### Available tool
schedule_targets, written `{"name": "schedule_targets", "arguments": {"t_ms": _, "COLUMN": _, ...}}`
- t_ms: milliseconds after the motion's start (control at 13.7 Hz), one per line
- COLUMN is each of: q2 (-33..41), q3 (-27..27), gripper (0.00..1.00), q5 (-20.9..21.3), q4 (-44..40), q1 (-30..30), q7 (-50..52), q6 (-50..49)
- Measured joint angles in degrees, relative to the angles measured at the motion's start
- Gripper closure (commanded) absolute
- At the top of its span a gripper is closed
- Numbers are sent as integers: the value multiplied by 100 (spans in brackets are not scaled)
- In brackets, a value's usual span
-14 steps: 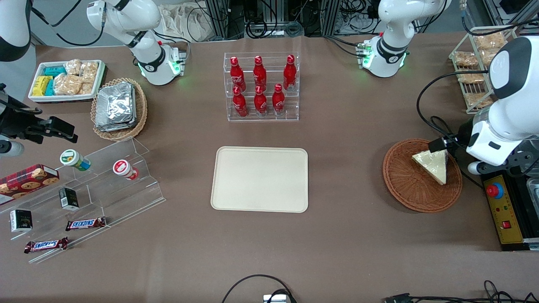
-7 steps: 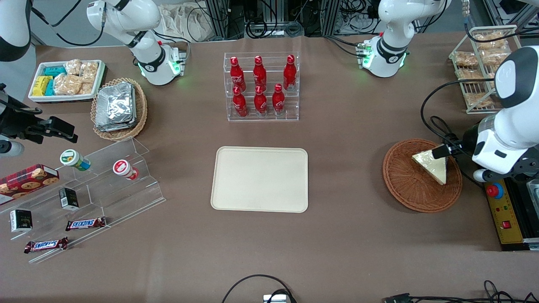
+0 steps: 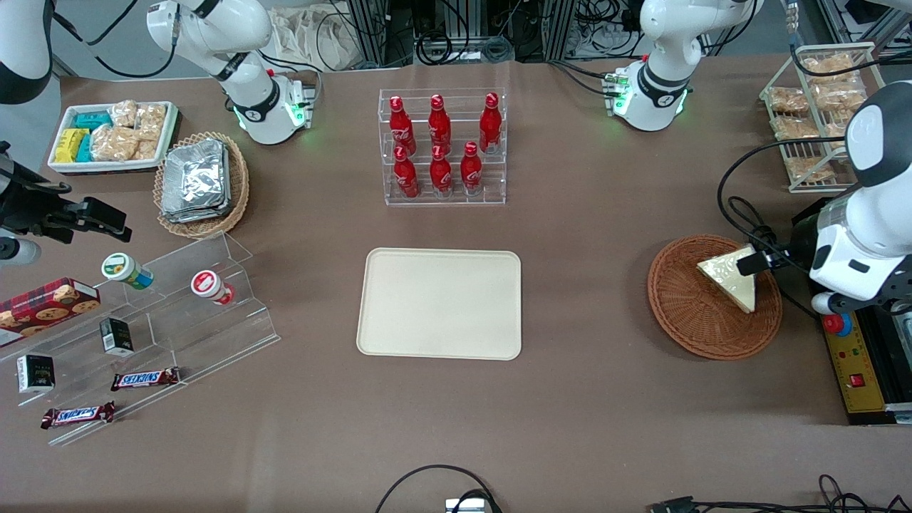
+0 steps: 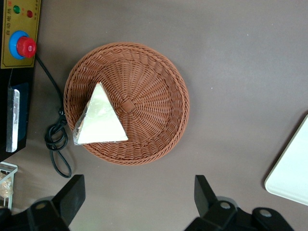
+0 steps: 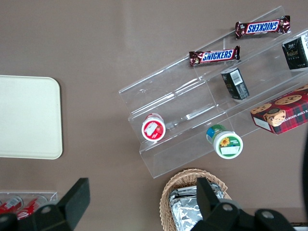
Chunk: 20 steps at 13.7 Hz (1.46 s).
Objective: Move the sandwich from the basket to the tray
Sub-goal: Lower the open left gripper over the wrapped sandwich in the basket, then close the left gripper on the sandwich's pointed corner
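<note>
Hand: I am watching the hand (image 4: 137, 199) hanging above the bench (image 3: 584, 399) just outside the basket's rim, its two fingers (image 4: 72, 192) standing wide apart with nothing between them.
Sandwich: I am seeing the sandwich (image 3: 732, 276) (image 4: 100, 119) lying flat inside the basket, off the basket's middle and against the rim on the side toward the working arm's end of the bench; its clear wrap is glinting.
Basket: I am seeing the basket (image 3: 684, 313) (image 4: 154, 98) sitting on the bench, well apart from the tray, toward the working arm's end.
Tray: I am seeing the tray (image 3: 439, 303) (image 4: 293, 168) lying bare and flat, nearer the front camera than the bottle rack (image 3: 442, 146).
Control box: I am seeing a yellow control box (image 3: 851, 360) (image 4: 19, 31) with a red button sitting just beside the basket, at the working arm's end of the bench.
Cable: I am seeing a black cable (image 4: 57, 144) looping on the bench just outside the basket's rim, near the sandwich.
</note>
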<state>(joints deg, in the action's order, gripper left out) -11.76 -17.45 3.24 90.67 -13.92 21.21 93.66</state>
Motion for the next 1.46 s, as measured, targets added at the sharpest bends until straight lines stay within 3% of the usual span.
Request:
{"name": "schedule_targets", "arguments": {"t_ms": 439, "q2": -257, "q3": 13, "gripper": 0, "q5": 263, "q4": 228, "q1": -7, "q7": 778, "q6": 18}}
{"name": "schedule_targets", "arguments": {"t_ms": 805, "q2": -284, "q3": 155, "gripper": 0, "q5": 232, "q4": 1454, "q1": -698, "q7": 1185, "q6": 1685}}
{"name": "schedule_targets", "arguments": {"t_ms": 1098, "q2": -262, "q3": 143, "gripper": 0, "q5": 99, "q4": 2061, "q1": -854, "q7": 1984, "q6": 2111}}
{"name": "schedule_targets", "arguments": {"t_ms": 1463, "q2": -129, "q3": 227, "gripper": 0, "q5": 39, "q4": 3282, "q1": -1242, "q7": 2121, "q6": 3331}}
